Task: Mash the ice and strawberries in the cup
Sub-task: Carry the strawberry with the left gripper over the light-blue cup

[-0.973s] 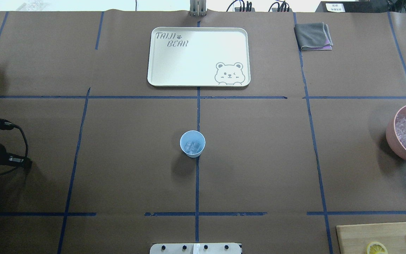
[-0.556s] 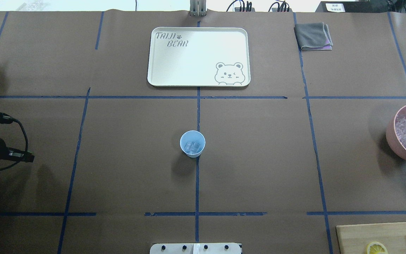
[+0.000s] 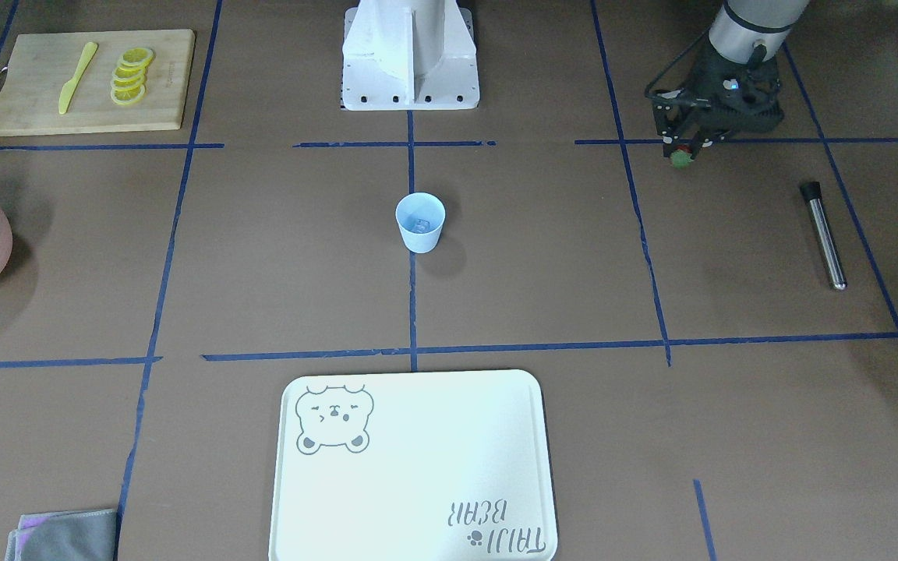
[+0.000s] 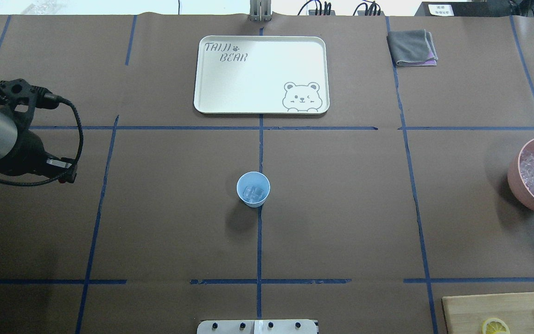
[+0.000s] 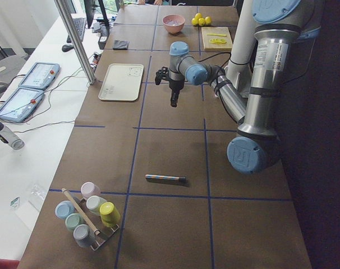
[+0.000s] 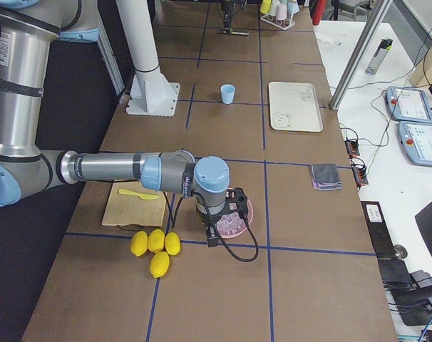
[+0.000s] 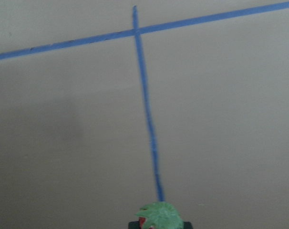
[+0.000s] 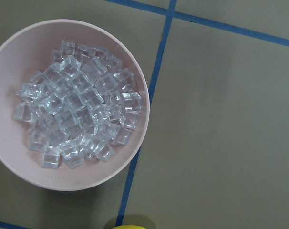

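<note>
The pale blue cup stands upright at the table's middle, on the centre tape line, with clear ice at its bottom; the front view shows the same cup. My left gripper hangs above the table well off to the cup's side, shut on a small strawberry. The left wrist view shows the strawberry's green top between the fingertips. My right gripper shows in the right side view, above the pink bowl; I cannot tell if it is open.
A white bear tray lies beyond the cup. The pink bowl is full of ice cubes. A metal rod with a black end lies near the left arm. A cutting board with lemon slices, a grey cloth.
My left arm has swung from the overhead view's left edge farther in, forward and toward the table's middle. The cup and its ice have not moved.
</note>
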